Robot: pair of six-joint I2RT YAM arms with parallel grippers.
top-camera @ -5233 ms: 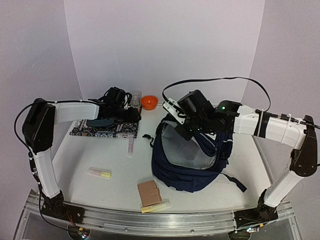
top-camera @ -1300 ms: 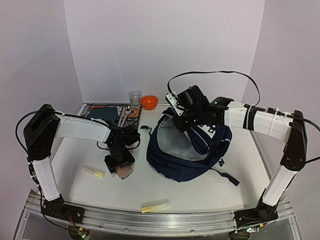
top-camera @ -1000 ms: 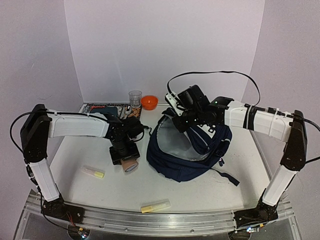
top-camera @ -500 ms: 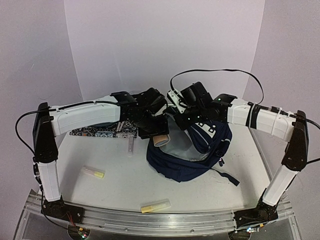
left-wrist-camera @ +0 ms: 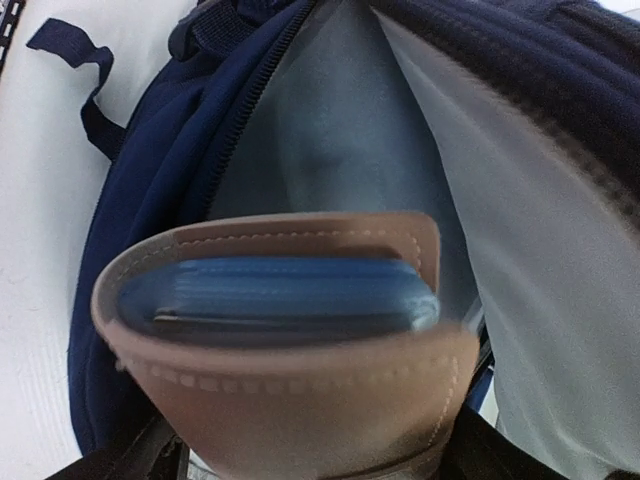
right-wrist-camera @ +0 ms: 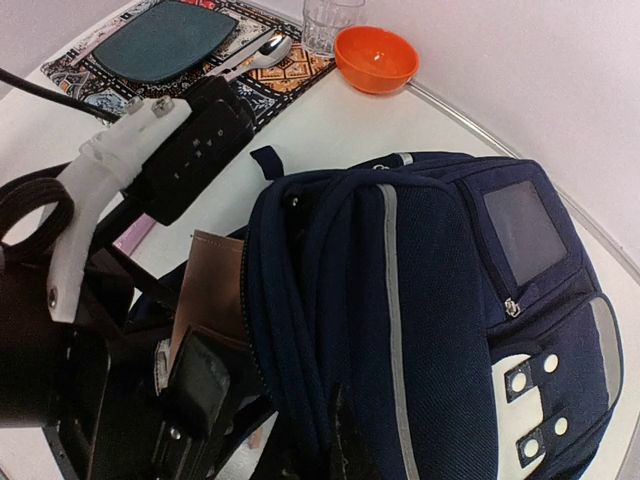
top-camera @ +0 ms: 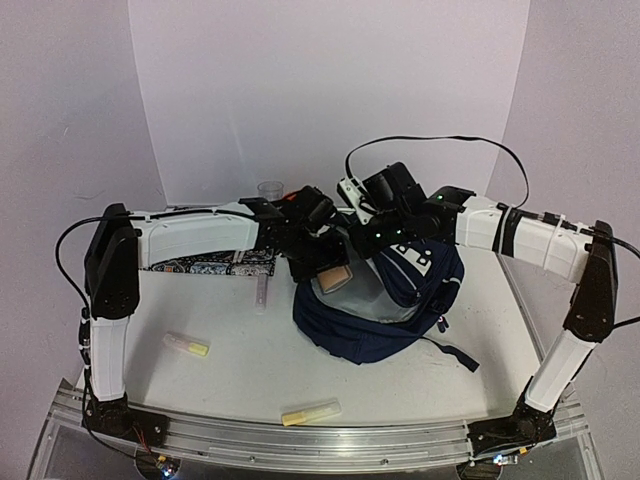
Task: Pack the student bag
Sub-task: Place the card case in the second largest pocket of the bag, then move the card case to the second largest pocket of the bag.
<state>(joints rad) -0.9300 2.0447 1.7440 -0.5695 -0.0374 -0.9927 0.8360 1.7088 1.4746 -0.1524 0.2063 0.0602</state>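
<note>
The left gripper (top-camera: 324,268) — jaws clamping the tan case (left-wrist-camera: 300,400) — should push it deep while the right gripper (top-camera: 368,243) (apparently pinching the bag (top-camera: 400,330) rim) holds the mouth wide.

The top camera looked down from above the near edge over the whole desk (top-camera: 230,350). The left wrist camera sat very close, apparently facing into the bag (left-wrist-camera: 140,200) past a wallet (left-wrist-camera: 300,400). The right wrist camera overlooked the bag's outside. All shared both.

Tally: you are looking at one student bag (top-camera: 385,335), one tan case (top-camera: 336,278) and two yellow markers (top-camera: 188,346) (top-camera: 311,412). You are also seeing one orange bowl (right-wrist-camera: 376,57), one glass (right-wrist-camera: 332,20), one placemat (right-wrist-camera: 292,72), one plate (right-wrist-camera: 165,40) and one spoon (right-wrist-camera: 262,50).
</note>
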